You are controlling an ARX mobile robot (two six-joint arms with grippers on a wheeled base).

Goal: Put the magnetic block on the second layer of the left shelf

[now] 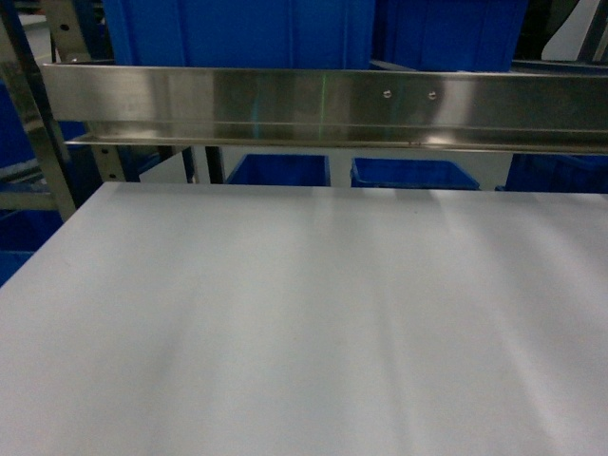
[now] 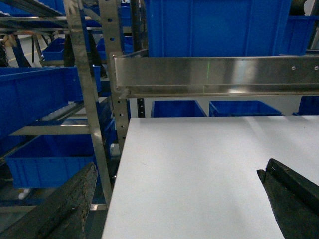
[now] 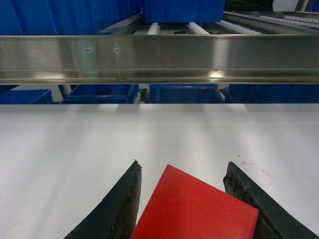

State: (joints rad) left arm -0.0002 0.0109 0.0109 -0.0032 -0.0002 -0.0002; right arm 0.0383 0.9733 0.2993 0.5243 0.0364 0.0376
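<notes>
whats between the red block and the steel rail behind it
Only bare white tabletop lies between the red block and the steel rail. The right wrist view shows this, with the block sitting between the right end effector's fingers.

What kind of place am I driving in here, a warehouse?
Likely a warehouse or parts storeroom: blue bins on perforated metal racking, a stainless rail over a white work surface, roller tracks behind.

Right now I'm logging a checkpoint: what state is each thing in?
magnetic block: between the right gripper fingers, tilted, over the white table.
left gripper: open, empty.
blue bins: resting on the shelf behind the steel rail.
</notes>
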